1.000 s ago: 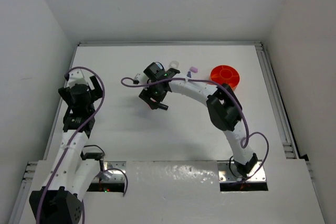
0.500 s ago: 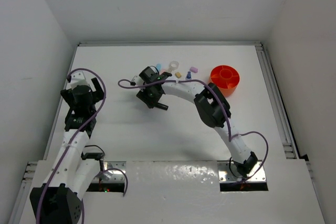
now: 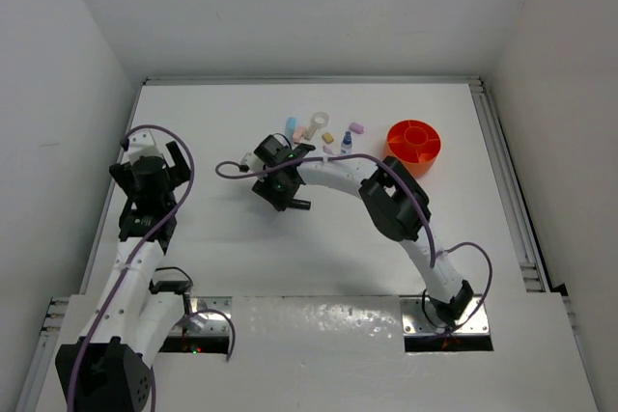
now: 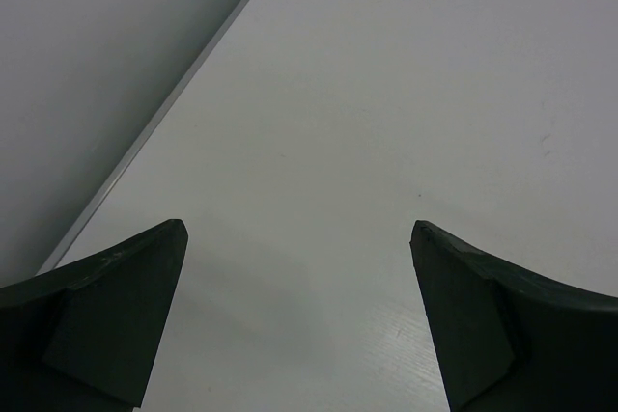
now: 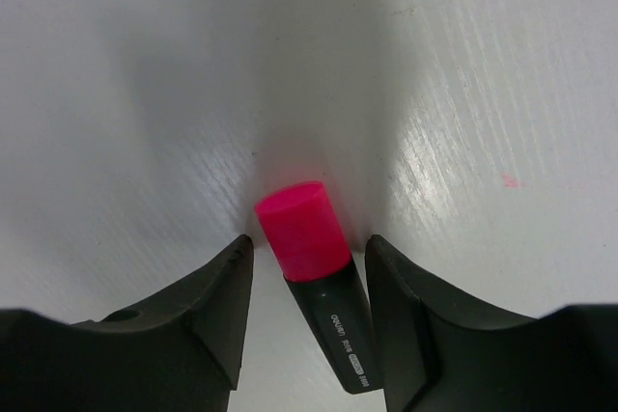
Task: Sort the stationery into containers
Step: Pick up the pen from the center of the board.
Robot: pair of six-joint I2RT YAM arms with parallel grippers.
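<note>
Closing on pink marker between both fingers: right gripper, jaws still wider than barrel. Marker look: blunt bright-pink cylinder end, black barrel behind it with small white print. Pink end points at white table, faint pink glow on surface beneath; whether it touches, cannot tell. Marker mid-table, well apart from orange tub at far right. Clear ring, tan block, lilac piece loose on table left of tub. Left gripper: fingers spread wide over table at left, nothing between.
</note>
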